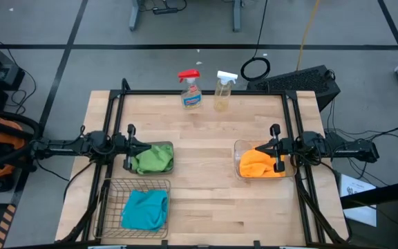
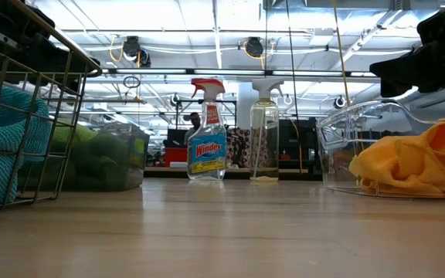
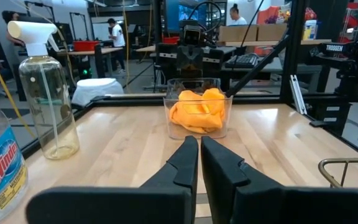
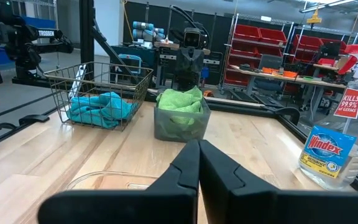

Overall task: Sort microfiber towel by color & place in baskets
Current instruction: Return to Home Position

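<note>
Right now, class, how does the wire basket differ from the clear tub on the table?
The wire basket is open metal mesh; the clear tub is see-through plastic. The basket holds blue cloth; the tub holds orange cloth. The basket looks larger and sits on the left; the tub sits on the right. Both stand upright, each holding one colour.

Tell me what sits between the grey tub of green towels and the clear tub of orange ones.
Nothing: the high view shows only bare table between the grey tub and the clear tub.
</note>
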